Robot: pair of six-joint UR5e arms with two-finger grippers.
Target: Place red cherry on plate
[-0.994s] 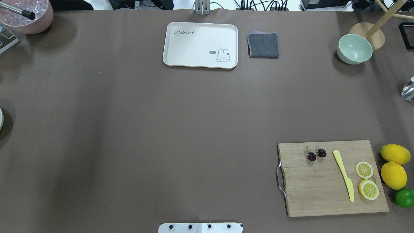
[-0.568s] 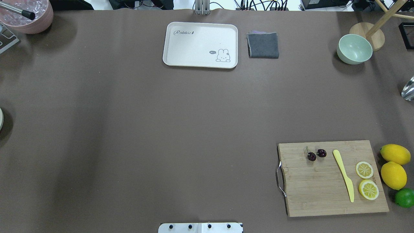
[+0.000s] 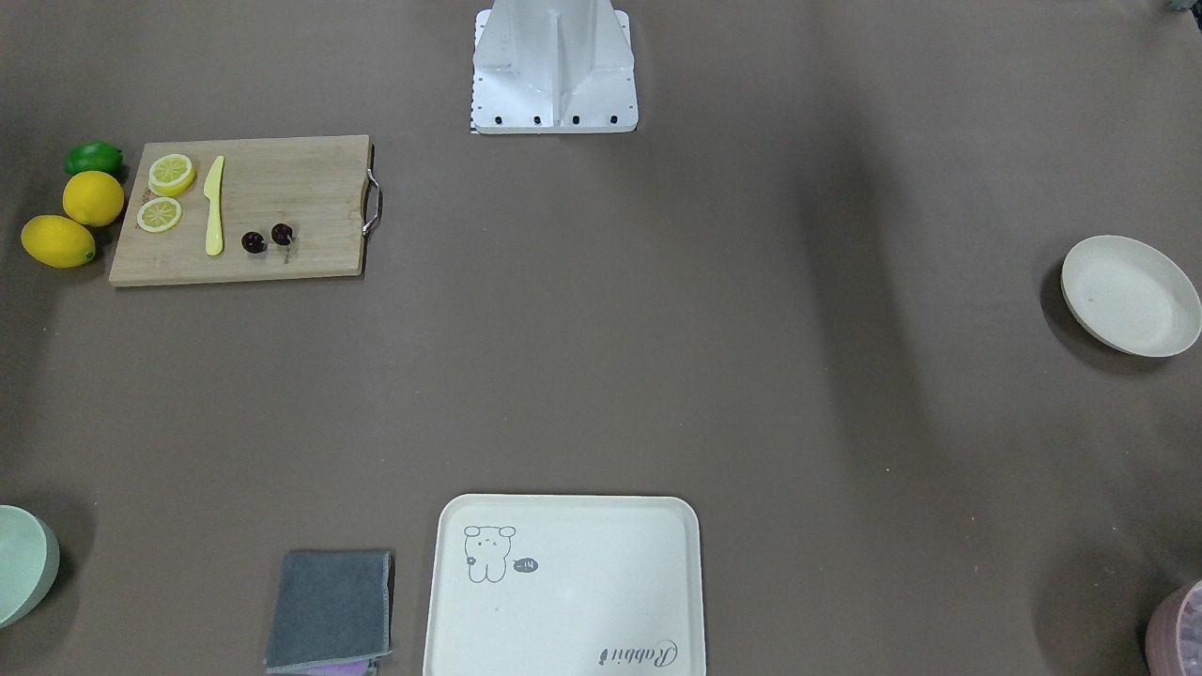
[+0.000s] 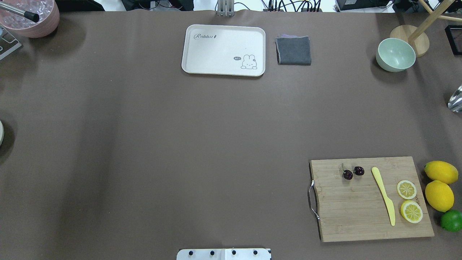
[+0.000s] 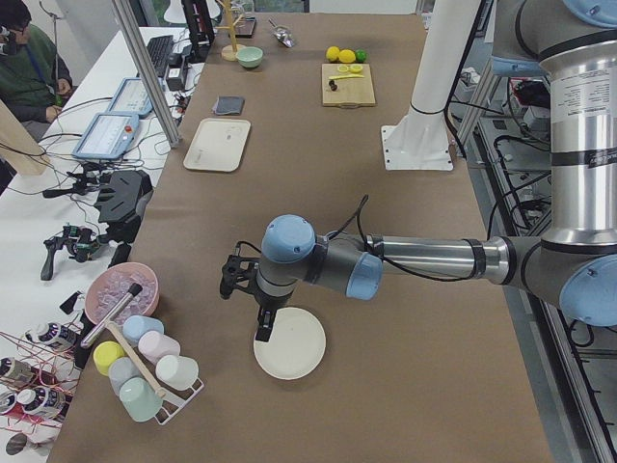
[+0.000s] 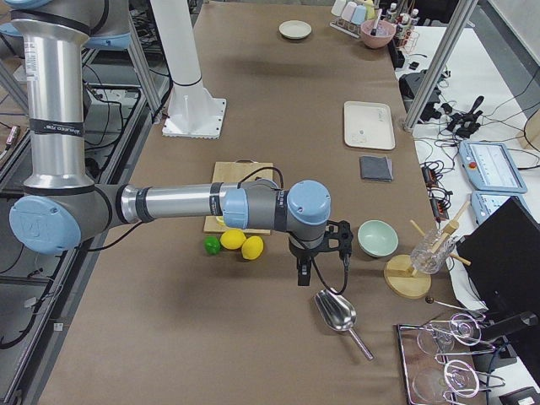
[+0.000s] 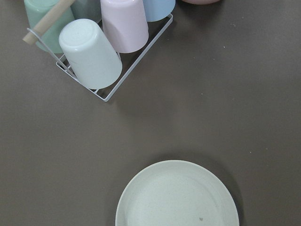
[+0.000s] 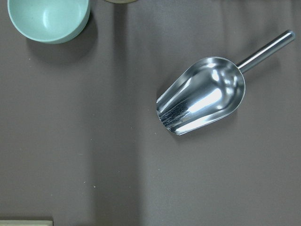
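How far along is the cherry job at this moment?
Nothing looks done: the red cherry lies on the cutting board, and the plate is empty. In hand: no grasp begun; the right gripper hangs beyond the lemons, away from the cherry. Still to do: grasp, carry, place.

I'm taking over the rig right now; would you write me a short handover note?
Left gripper: hangs by the plate; open.
Right gripper: hangs near the metal scoop; open too.
Red cherry: on the cutting board, ungrasped; the plate is empty.
Done: nothing.
Left: grasp the cherry, carry it across, set it on the plate.
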